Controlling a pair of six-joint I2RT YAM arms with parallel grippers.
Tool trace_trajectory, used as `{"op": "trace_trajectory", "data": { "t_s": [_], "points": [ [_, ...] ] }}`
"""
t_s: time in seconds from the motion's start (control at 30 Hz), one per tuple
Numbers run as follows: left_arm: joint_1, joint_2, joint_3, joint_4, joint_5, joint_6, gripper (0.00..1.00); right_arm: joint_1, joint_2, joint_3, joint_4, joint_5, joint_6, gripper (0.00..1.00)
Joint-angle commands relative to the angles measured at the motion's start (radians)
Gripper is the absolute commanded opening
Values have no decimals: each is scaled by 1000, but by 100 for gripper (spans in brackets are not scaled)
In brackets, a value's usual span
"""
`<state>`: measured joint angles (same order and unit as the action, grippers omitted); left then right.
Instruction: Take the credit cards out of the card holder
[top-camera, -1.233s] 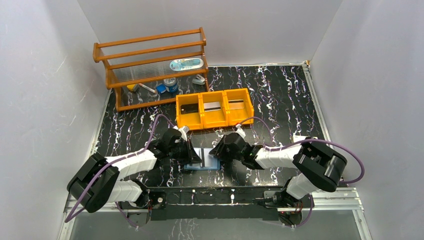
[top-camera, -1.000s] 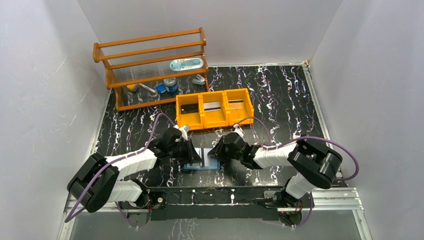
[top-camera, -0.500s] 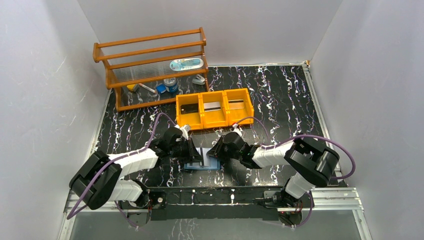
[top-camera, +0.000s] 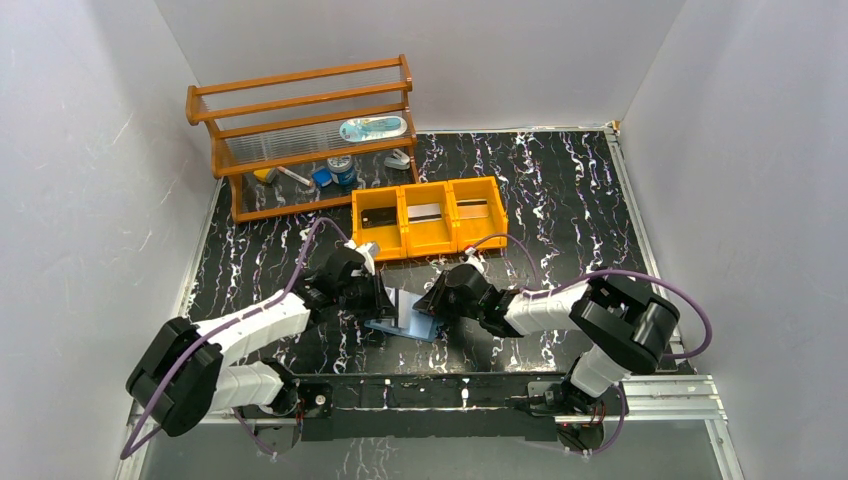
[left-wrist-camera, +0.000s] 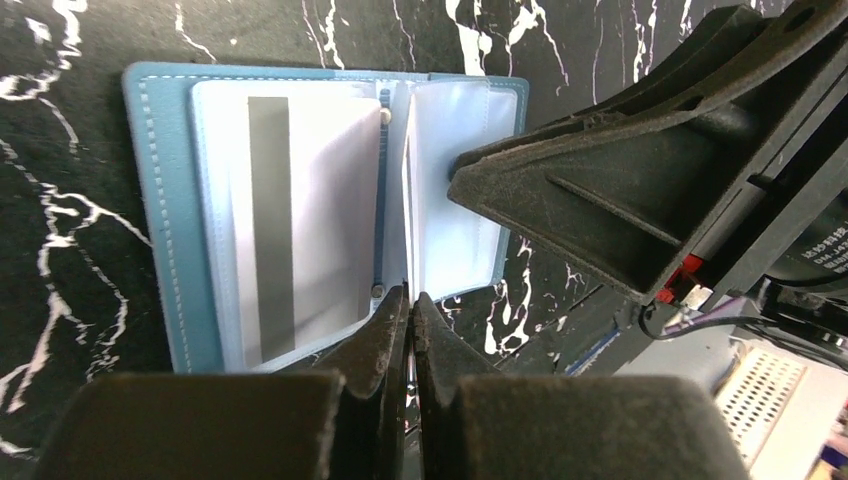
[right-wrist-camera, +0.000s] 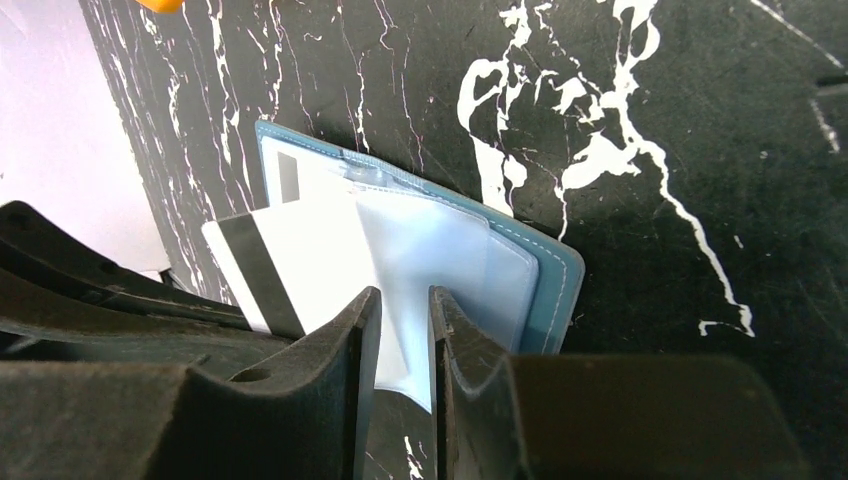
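Card holder (top-camera: 425, 328) lies open on the table (top-camera: 560, 200), at the near edge between my two grippers. In the left wrist view its blue cover (left-wrist-camera: 160, 200) lies flat, inner pockets up.

Cards at the holder: 2.
- white card (right-wrist-camera: 300, 250), dark stripe, partly out of its pocket and tilted up off the holder (top-camera: 400, 303). My left gripper (left-wrist-camera: 408, 300) is clamped tight on its edge, and the left wrist view sees it only edge-on.
- second card (left-wrist-camera: 300, 220), grey stripe, fully seated in the left-hand pocket.

Clear sleeve (right-wrist-camera: 440, 260): 1 loose page, over the right half of the holder. My right gripper (right-wrist-camera: 405, 300) sits astride its free edge, jaws part-open with a visible gap. It is not clenched on anything. Can't tell if the fingers (right-wrist-camera: 365, 330) touch the sleeve or the holder under it.

From the top camera, left gripper (top-camera: 378, 298) and right gripper (top-camera: 432, 300) face each other across the holder, close together.

Just beyond the holder: 1 orange tray (top-camera: 430, 245), 3 compartments, 1 card each.
- dark card (top-camera: 378, 218), left
- silver card (top-camera: 424, 212), middle
- tan card (top-camera: 472, 209), right

That makes 5 cards in view: 3 in the tray, 1 pocketed, 1 in my grip.

Far left corner: 1 wooden rack (top-camera: 300, 100) with small items too small to count.
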<state>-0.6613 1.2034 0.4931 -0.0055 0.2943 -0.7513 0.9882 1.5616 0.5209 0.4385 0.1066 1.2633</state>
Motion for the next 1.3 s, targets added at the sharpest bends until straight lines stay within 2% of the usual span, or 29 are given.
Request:
{"op": "trace_trajectory", "data": {
  "t_s": [0.0,0.13,0.3,0.47,0.6,0.77,0.93,1.07,1.27],
  "points": [
    [-1,-45,56,-105,-72,69,0,-1,-23,18,-126,44,-39,34],
    [-1,-58,70,-134,-92,87,0,0,-76,53,-181,46,-76,33],
    [-2,-95,91,-168,-128,104,0,0,-119,194,-328,31,-171,33],
    [-1,-124,111,-193,-160,111,0,2,-89,213,-225,-61,-185,33],
    [-1,-160,97,-189,-196,98,0,6,13,231,-137,-146,-179,33],
    [-1,-220,90,-218,-232,94,0,4,95,222,-211,-64,-120,33],
    [-1,-265,93,-256,-260,102,0,4,39,225,-289,-4,-153,34],
    [-2,-272,105,-262,-273,121,0,4,-27,202,-242,-18,-195,39],
    [-1,-286,103,-224,-248,133,0,4,-96,128,-178,-4,-160,43]
  ]
}}
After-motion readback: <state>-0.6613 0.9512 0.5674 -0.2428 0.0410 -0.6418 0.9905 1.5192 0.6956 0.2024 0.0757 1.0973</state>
